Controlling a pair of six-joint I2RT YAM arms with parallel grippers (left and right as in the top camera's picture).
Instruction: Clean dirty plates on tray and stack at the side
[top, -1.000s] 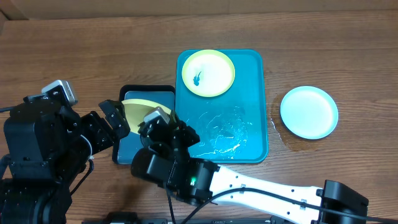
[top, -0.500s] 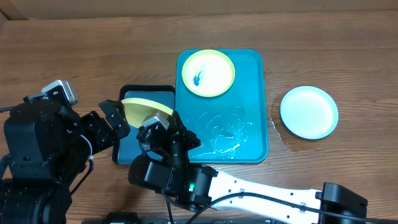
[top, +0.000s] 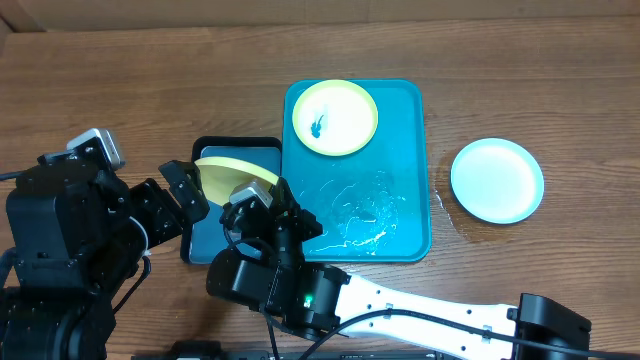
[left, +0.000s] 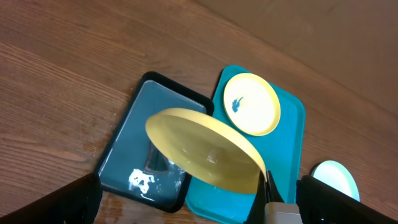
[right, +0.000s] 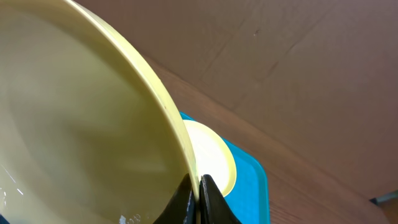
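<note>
right gripper (right: 198, 190) pinching tilted plate (left: 205, 154), smeared plate (top: 335, 118) on teal tray (top: 405, 150)

A: Overhead, we look straight down on the table (top: 120, 80) from high up.
B: From the left wrist we look down slantwise; both views share the teal tray (top: 400, 120) and smeared plate (top: 335, 118).
A: At the right wrist we sit against the rim of the held plate (right: 74, 124).

Room over black-rimmed tray (left: 137, 134) blocked by tilted plate (left: 205, 152) pinched in right gripper (right: 198, 183), left gripper (top: 187, 192) just beside. On teal tray (top: 400, 205), near half found free, far half taken by smeared plate (top: 335, 118). At right, clean plate (top: 497, 180) well apart.
</note>
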